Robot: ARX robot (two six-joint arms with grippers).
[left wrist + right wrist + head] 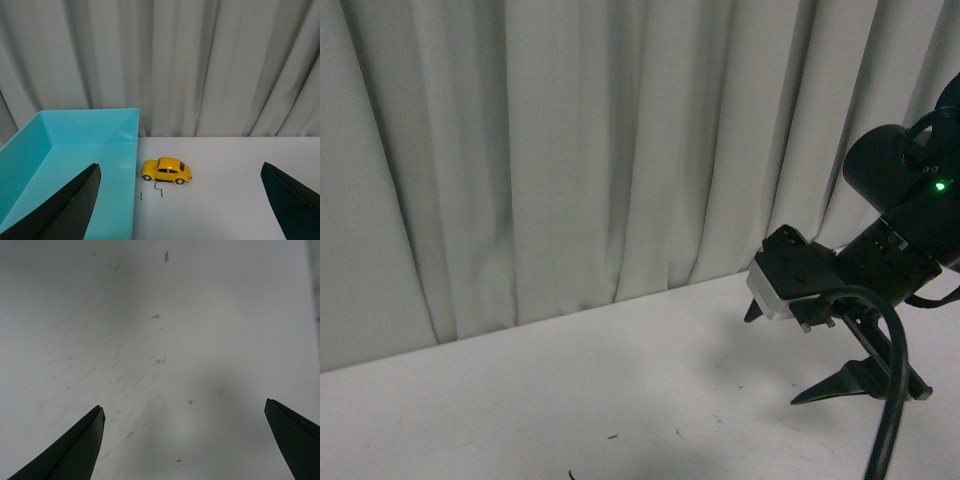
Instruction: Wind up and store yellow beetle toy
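Yellow beetle toy point(166, 170) stands on the table point(240, 195) just beside the turquoise bin point(85, 131), framed by the wide-open left tool point(178, 166), seemingly for grasping; the right tool point(183, 404) hovers open, empty.

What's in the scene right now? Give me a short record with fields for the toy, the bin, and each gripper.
Toy: yellow beetle toy, upright on its wheels on the white table, outside the bin
Bin: turquoise bin, right beside one end of the toy; whether they touch is unclear
Left gripper: left gripper open, holding nothing, back from the toy and facing it
Right gripper: right gripper open, holding nothing, pointed down at the table
Task state: toy not yet grasped or stored
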